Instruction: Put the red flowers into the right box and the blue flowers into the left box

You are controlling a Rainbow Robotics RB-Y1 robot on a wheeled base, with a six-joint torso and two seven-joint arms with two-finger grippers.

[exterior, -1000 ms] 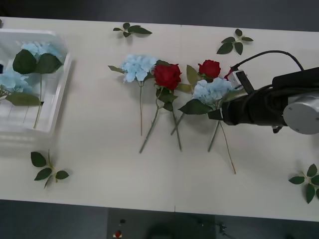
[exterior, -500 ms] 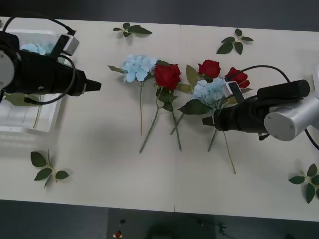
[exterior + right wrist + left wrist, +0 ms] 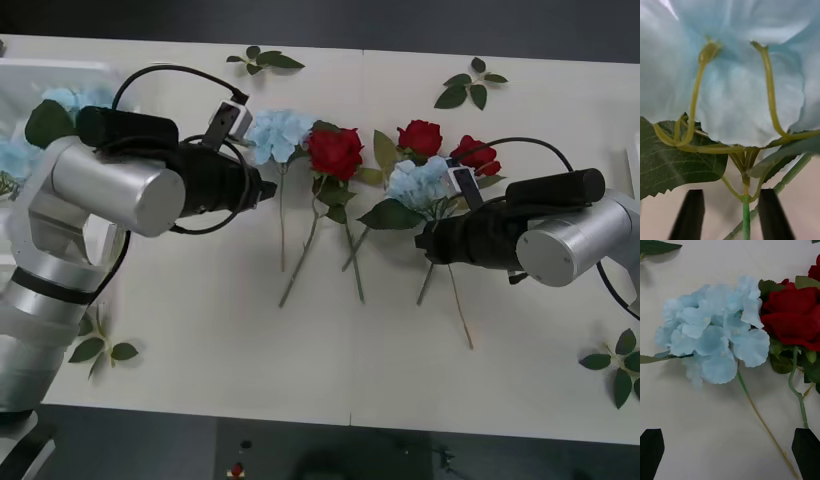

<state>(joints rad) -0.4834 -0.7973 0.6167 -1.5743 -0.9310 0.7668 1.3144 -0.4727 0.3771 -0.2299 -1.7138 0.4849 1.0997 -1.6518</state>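
Right now the right gripper [image 3: 422, 240] is straddling, fingers apart and gripping nothing, the stem just under a blue flower [image 3: 425, 182] lying mid-bench, head pointing away, stem running back toward the robot. Meanwhile the left gripper [image 3: 268, 187], wide open and empty, is hovering beside another blue flower [image 3: 715, 333].

The left arm covers most of the left box [image 3: 60, 68] and part of the blue flowers [image 3: 62, 97] inside it. The right box [image 3: 634, 150] is a pale sliver cut by the frame edge.
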